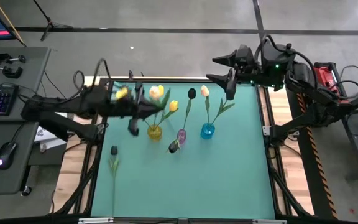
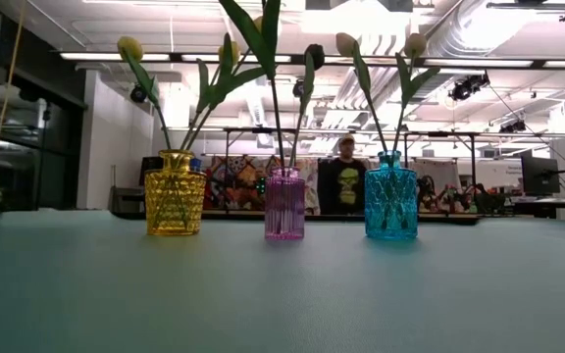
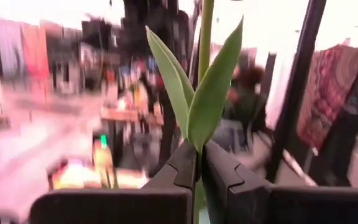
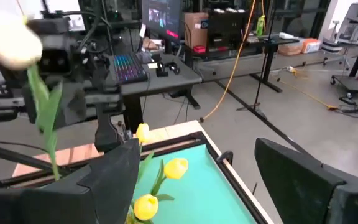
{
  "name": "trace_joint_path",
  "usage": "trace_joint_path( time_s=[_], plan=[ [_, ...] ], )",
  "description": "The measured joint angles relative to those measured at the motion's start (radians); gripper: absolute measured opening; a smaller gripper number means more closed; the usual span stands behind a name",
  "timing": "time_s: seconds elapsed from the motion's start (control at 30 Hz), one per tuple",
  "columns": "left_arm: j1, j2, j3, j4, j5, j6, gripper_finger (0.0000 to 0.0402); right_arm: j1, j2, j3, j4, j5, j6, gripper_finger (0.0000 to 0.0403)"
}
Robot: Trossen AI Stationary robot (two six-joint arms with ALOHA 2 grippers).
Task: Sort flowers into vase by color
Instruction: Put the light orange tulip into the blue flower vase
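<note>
Three glass vases stand in a row: yellow [image 1: 155, 131] [image 2: 175, 191], purple [image 1: 181, 135] [image 2: 284, 203] and blue [image 1: 207, 131] [image 2: 390, 196]. Yellow tulips [image 1: 173, 106] rise from the yellow vase, dark ones [image 1: 192, 93] from the purple vase, and peach ones [image 1: 204, 91] from the blue vase. My left gripper [image 1: 138, 111] [image 3: 199, 171] hovers just left of the yellow vase, shut on a green tulip stem [image 3: 204, 37] whose head is out of its view. My right gripper [image 1: 227, 78] [image 4: 197, 186] hangs open over the far right corner, touching nothing. Neither gripper shows in the low view. My left gripper pinches the tulip's stem between its two fingers, just below a pair of leaves [image 3: 199, 146]. The fingers lie level, across the stem. The stem stands upright above them and is lifted clear; its lower end is hidden by the fingers.
A dark-headed tulip [image 1: 173, 146] leans out over the teal mat from the purple vase. Another dark-headed tulip [image 1: 114, 158] lies near the mat's left edge. The near half of the mat [image 1: 191, 186] is bare. A person [image 2: 346, 162] stands in the room beyond the far edge.
</note>
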Motion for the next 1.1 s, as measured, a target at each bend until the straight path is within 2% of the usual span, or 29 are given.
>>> trace_joint_path(
  time_s=[0.1,0.27,0.47,0.8,0.97,1.1],
  plan=[
    [0.061,0.075,0.078,0.101,0.064,0.069,0.0,0.0,0.0,0.0,0.014,0.0,0.0,0.0307],
    [0.136,0.195,0.187,0.106,0.094,0.14,0.0,0.0,0.0,0.0,0.013,0.0,-0.012,0.0307],
    [0.182,0.347,0.211,0.177,0.199,0.106,0.0,0.001,0.0,0.0,0.073,0.0,-0.061,0.0307],
    [0.192,0.61,0.211,0.466,0.229,0.036,0.0,0.022,-0.045,0.0,0.174,0.0,-0.131,0.0307],
    [0.192,0.678,0.211,0.479,0.228,0.003,0.0,0.022,-0.072,0.0,0.155,0.0,-0.113,0.0307],
    [0.192,0.703,0.211,0.474,0.179,0.045,0.0,0.022,-0.083,0.0,0.149,0.0,-0.113,0.0307]
  ],
)
